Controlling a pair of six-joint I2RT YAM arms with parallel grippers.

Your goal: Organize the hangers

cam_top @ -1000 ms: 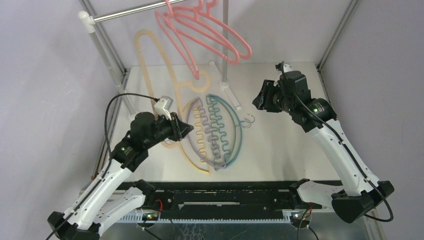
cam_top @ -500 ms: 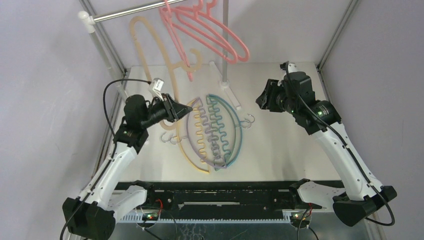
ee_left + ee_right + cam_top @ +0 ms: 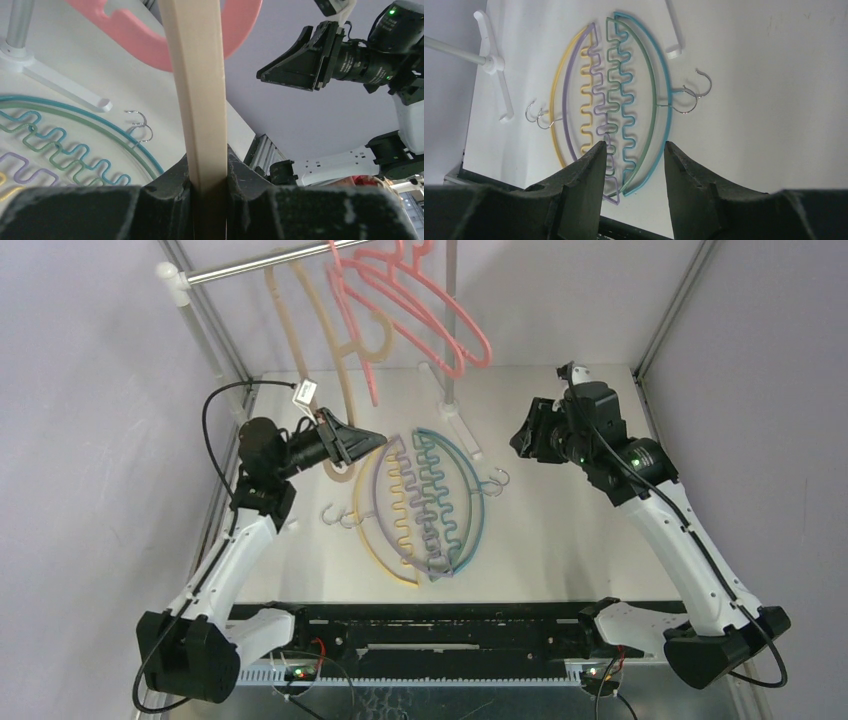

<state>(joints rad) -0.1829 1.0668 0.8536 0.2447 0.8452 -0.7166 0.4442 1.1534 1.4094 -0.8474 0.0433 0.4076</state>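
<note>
My left gripper (image 3: 372, 440) is shut on a tan hanger (image 3: 322, 320), holding it up near the silver rail (image 3: 260, 262); in the left wrist view the tan bar (image 3: 197, 75) runs up from between the jaws. Pink hangers (image 3: 430, 320) hang on the rail and show in the left wrist view (image 3: 150, 47). Yellow (image 3: 382, 558), lavender (image 3: 378, 502), green (image 3: 468, 502) and teal (image 3: 484, 512) wavy hangers lie flat on the table, also in the right wrist view (image 3: 624, 100). My right gripper (image 3: 518, 440) is open and empty, raised right of them.
The rack's white foot (image 3: 462, 430) and upright post (image 3: 452, 320) stand behind the flat hangers; another foot shows in the right wrist view (image 3: 494, 65). Metal frame posts (image 3: 215, 340) rise at left and right (image 3: 672, 310). Purple walls close both sides.
My left gripper has lifted the tan hanger up and back toward the rail. The pink hangers have swung slightly. The right arm has barely moved.
</note>
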